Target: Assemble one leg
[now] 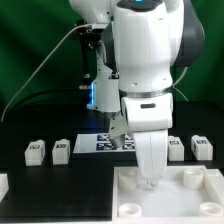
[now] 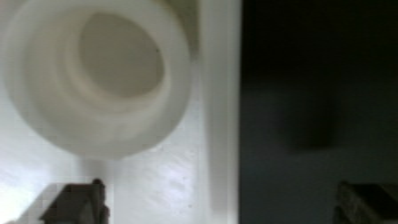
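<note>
Nearest: square white tabletop with round corner socket. Gripper hangs over its far edge, jaws wide, empty. Beyond: four tagged legs, two at the exterior view's left, two at its right, flanking the marker board.

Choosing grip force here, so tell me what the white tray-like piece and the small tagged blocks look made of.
Tray-like piece: likely hard plastic, matte white. Its round sockets look smoothly moulded, with soft shading and no glare. Legs: seemingly the same matte white plastic. Their black-and-white faces look like flat printed stickers, but they are too small to confirm.
</note>
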{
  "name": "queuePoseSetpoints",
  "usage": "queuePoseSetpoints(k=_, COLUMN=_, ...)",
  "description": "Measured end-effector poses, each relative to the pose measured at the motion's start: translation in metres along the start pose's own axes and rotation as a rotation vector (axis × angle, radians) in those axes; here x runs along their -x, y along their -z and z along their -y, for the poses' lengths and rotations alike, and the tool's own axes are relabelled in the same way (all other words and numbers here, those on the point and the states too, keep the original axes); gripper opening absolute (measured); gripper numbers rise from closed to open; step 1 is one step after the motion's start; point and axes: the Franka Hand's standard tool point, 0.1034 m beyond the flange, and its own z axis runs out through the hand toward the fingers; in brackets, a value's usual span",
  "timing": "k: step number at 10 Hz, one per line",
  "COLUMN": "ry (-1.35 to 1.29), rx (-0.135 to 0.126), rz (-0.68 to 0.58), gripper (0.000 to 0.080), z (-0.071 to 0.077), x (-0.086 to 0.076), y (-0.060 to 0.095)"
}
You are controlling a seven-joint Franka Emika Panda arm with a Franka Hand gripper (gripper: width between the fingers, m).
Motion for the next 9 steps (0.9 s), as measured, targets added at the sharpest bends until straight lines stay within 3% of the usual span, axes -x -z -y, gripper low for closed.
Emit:
queuePoseSetpoints(k=6, ry=-0.002, rx=0.0, rz=0.001, gripper=0.0649, z=0.0, x=0.001, y=0.0)
queuePoseSetpoints(k=7, ry=-0.067, rx=0.006, rz=0.003, gripper=0.0649, z=0.001, x=-0.002, y=0.005)
queuePoseSetpoints(k=9, ry=-0.294, rx=0.016, rz=0.007, gripper=0.0649, z=0.017, x=-0.024, y=0.023)
